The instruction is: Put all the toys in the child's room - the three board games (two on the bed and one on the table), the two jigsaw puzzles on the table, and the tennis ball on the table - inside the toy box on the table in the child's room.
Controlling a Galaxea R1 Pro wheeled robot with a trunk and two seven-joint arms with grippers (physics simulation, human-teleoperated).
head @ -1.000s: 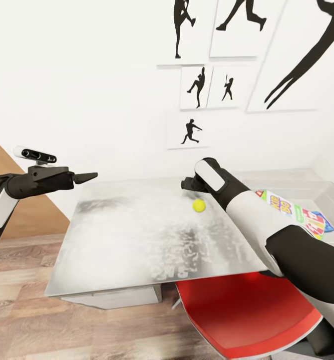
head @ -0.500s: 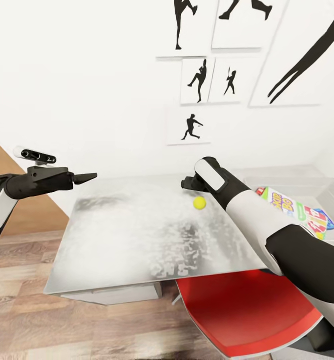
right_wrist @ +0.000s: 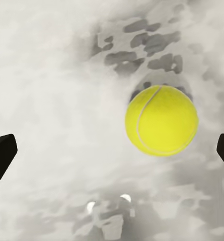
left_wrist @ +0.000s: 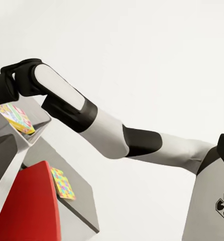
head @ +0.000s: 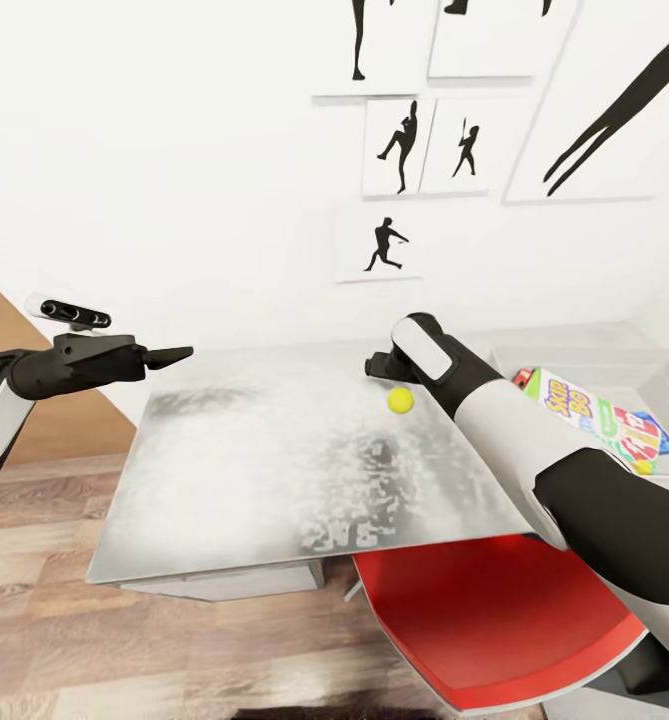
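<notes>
My right end effector (right_wrist: 112, 150) hangs above the tennis ball (head: 401, 400), fingers spread wide and holding nothing. The ball rests on the desk (head: 274, 470) at centre frame in the head view, and sits right of centre between my fingertips in the wrist view. To take it cleanly I should shift until it is centred, drop straight down and close gently, since it will likely roll if nudged. The toy box (head: 664, 385), at the right edge, holds a SKIP BO game (head: 599, 420). My left end effector (head: 169, 354) hovers at the left, fingers wide open.
</notes>
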